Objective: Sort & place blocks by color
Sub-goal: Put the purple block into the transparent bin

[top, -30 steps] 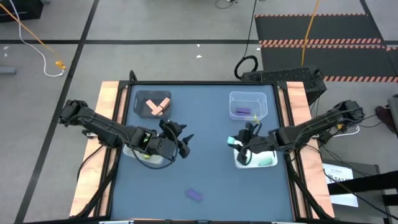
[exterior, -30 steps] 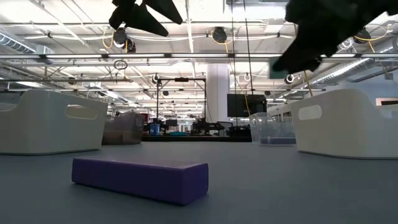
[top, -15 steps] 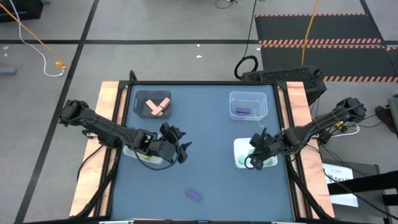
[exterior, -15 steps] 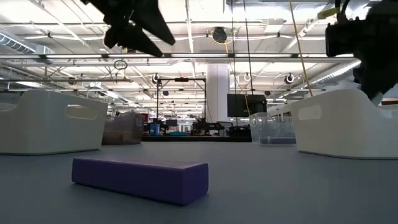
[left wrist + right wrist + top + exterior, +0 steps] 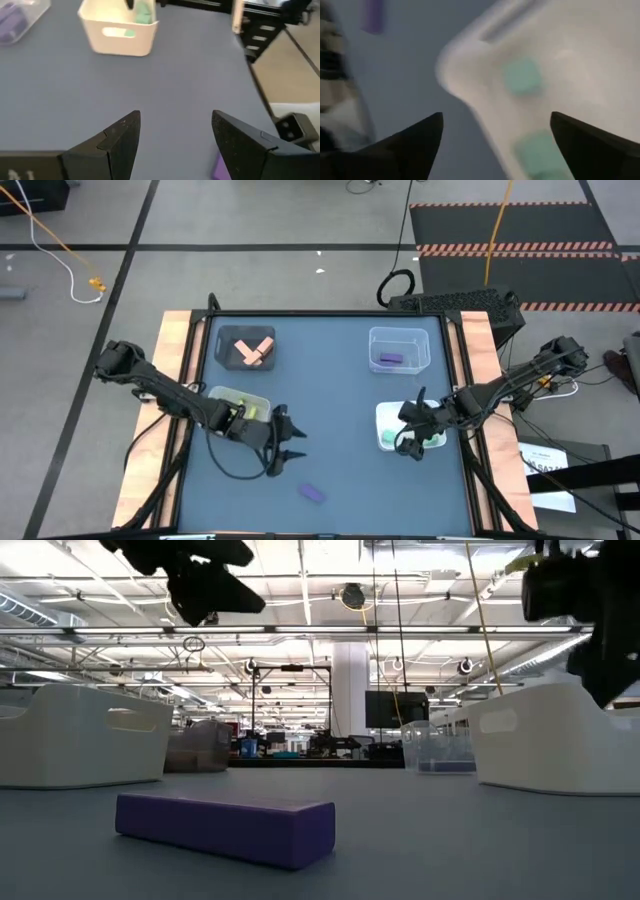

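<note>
Now, teal blocks [image 5: 521, 76] in white bin [image 5: 385, 420], right claw [image 5: 411, 448] spread above, left claw [image 5: 284, 460] apart, empty.

light: bright, even, overhead | shadows: faint | blur: right wrist view smeared | low view: sharp

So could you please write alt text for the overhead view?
The left gripper, open, hovers near a lone purple block on the blue table. The right gripper is open over the white bin of teal blocks.
</note>
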### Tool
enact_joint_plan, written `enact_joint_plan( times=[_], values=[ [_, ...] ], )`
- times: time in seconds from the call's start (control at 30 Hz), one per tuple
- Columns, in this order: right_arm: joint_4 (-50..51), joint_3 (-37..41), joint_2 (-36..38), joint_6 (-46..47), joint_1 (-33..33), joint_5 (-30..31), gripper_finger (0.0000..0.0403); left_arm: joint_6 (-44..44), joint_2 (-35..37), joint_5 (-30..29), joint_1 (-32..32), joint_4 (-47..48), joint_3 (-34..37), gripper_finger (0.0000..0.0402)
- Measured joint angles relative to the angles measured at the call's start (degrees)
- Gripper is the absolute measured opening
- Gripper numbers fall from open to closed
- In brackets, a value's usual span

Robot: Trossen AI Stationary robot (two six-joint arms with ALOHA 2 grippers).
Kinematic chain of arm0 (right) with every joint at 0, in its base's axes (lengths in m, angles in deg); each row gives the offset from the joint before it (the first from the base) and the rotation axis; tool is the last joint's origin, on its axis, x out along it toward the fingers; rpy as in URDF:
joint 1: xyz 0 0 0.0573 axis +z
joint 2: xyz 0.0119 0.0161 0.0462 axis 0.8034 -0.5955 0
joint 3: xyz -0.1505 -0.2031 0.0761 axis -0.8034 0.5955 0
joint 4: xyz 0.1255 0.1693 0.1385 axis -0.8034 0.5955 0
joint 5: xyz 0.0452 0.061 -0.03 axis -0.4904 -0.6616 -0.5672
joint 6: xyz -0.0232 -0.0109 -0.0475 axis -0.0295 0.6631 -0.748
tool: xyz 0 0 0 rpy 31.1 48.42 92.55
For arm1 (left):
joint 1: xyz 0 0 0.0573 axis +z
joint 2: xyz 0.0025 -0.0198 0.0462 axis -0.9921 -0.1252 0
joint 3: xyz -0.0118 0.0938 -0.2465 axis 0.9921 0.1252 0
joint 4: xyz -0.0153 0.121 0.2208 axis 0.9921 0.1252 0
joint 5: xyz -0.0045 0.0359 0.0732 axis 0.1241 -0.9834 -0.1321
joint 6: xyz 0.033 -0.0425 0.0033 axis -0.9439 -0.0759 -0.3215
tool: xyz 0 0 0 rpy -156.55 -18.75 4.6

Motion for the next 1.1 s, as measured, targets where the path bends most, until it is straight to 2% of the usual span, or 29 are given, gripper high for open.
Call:
enact_joint_plan(
  times=[0.17, 0.3, 0.4, 0.5, 0.67, 0.83, 1.1],
  values=[
    [-13.73, 0.00, 0.01, -3.66, 0.15, 0.35, 0.0372, -1.10, 0.00, 0.06, -2.64, -3.19, 1.93, 0.0246],
    [-23.83, -0.03, -0.67, -9.75, 0.33, 5.17, 0.0365, 0.80, -2.18, -0.15, -4.47, -5.96, 2.33, 0.0246],
    [-30.68, -0.04, -3.39, -14.86, 0.95, 7.75, 0.0362, 0.89, -5.27, -0.32, -5.90, -10.40, 2.27, 0.0246],
    [-37.27, -0.04, -7.55, -18.77, 1.30, 7.71, 0.0361, 0.92, -8.47, -0.26, -7.69, -11.76, 2.41, 0.0246],
    [-44.04, -0.09, -14.30, -22.43, 1.57, 7.87, 0.0361, 1.02, -14.36, -0.17, -9.72, -16.60, 2.33, 0.0246],
    [-48.19, -0.04, -19.88, -21.74, 1.63, 7.62, 0.0361, 2.24, -20.70, 0.29, -10.38, -23.86, 1.99, 0.0246],
    [-51.97, -0.04, -23.04, -20.96, 3.11, 7.76, 0.0361, -2.20, -29.36, 0.58, -12.10, -23.68, -2.69, 0.0246]
  ],
)
